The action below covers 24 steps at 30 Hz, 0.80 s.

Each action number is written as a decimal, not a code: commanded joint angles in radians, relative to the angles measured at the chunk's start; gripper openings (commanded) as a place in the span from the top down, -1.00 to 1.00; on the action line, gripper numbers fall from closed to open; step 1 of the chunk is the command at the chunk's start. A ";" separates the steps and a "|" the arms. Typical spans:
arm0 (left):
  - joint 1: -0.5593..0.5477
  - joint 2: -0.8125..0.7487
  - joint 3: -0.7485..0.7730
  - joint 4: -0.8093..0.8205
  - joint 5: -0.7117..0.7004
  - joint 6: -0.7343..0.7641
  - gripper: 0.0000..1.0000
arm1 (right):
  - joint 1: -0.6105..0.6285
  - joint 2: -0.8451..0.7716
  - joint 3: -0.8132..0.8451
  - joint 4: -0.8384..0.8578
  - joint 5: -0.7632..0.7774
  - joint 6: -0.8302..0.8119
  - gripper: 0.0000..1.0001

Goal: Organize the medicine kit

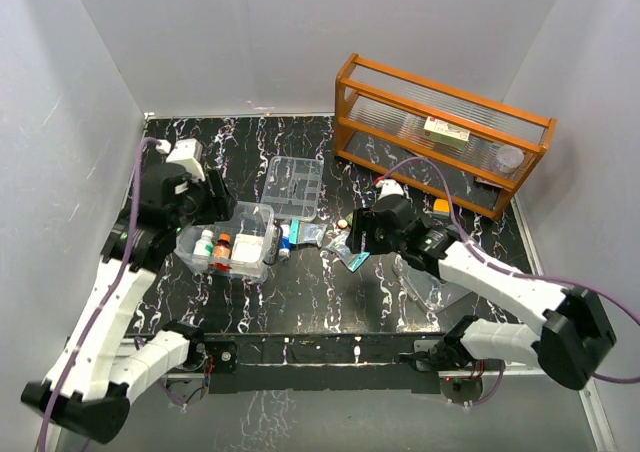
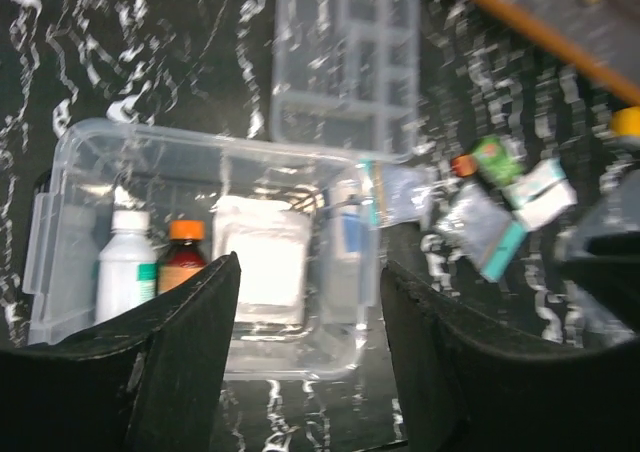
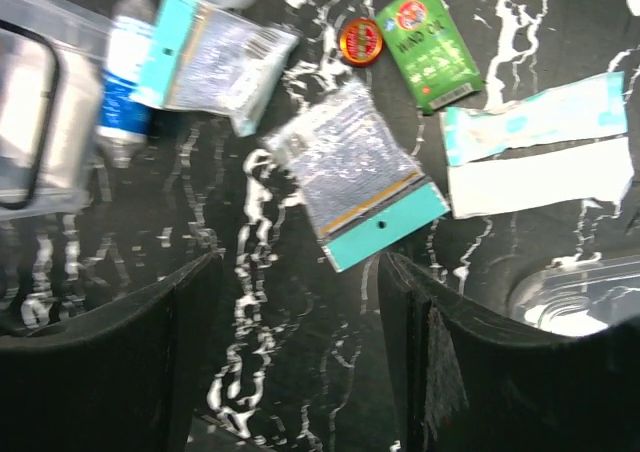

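Hovering my left gripper (image 2: 310, 264) over the clear plastic rounded box (image 2: 60, 232), jaws spread, nothing in them; bottles (image 2: 125, 267) + white pad (image 2: 262, 262) sit inside. Right gripper (image 3: 300, 259), also spread & empty, hangs above the silver foil sachet w/ teal strip (image 3: 355, 177), prob lined up as next pick. Clear divided tray (image 1: 293, 184) lies behind the box.
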 commanded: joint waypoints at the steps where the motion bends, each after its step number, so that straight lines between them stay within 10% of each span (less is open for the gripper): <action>1: -0.001 -0.104 0.048 -0.006 0.145 -0.068 -0.18 | 0.019 0.114 0.094 -0.042 0.090 -0.172 -0.17; 11: -0.001 -0.204 0.031 0.058 0.297 -0.134 -0.33 | 0.126 0.414 0.251 -0.077 0.118 -0.300 0.31; 24: -0.001 -0.226 0.002 0.074 0.312 -0.164 -0.37 | 0.131 0.573 0.304 -0.054 0.159 -0.387 0.36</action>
